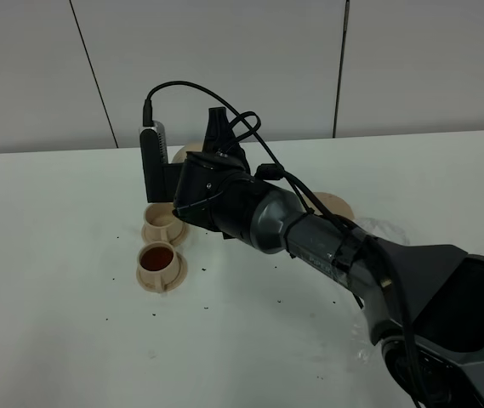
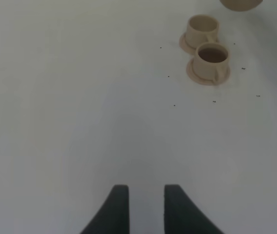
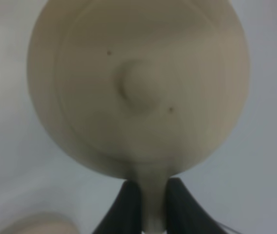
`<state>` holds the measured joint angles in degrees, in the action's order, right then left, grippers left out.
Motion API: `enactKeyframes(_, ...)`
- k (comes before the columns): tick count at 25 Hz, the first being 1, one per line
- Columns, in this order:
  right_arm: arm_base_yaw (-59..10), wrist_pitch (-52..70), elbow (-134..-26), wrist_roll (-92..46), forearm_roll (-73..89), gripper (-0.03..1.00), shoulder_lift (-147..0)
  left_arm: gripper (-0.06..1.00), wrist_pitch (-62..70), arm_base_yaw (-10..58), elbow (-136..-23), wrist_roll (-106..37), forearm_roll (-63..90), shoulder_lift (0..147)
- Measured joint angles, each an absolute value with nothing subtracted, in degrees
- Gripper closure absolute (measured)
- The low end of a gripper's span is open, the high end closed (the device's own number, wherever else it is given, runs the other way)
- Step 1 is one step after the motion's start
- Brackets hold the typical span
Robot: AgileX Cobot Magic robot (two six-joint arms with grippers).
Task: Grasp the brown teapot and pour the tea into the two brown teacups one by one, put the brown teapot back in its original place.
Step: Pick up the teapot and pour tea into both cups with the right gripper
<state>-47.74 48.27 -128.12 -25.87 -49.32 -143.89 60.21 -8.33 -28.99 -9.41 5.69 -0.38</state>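
Note:
My right gripper (image 3: 153, 200) is shut on the loop handle of the brown teapot (image 3: 138, 92), whose lid and knob fill the right wrist view. From the high camera the arm hides most of the teapot; only a tan sliver (image 1: 179, 155) shows, above and behind the two brown teacups. The farther teacup (image 1: 163, 223) looks empty. The nearer teacup (image 1: 158, 260) holds dark tea. Both stand on small saucers. The teapot's original place, a flat tan saucer (image 1: 337, 203), peeks out behind the right arm. My left gripper (image 2: 145, 207) hovers over bare table, open and holding nothing, well short of the cups (image 2: 212, 61).
Small dark specks are scattered on the white table (image 1: 54, 280) around the cups. The right arm's dark body (image 1: 310, 238) stretches across the table from the near right corner. A grey panelled wall (image 1: 250, 59) stands behind the table.

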Motion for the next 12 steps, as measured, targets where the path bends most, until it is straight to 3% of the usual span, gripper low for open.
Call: enactKeyframes(12, -48.7, 49.9, -128.1, -30.4, -50.0, 0.87, -145.2, 0.7, 60.2, -8.3, -29.0, -9.4, 5.7, -0.4)
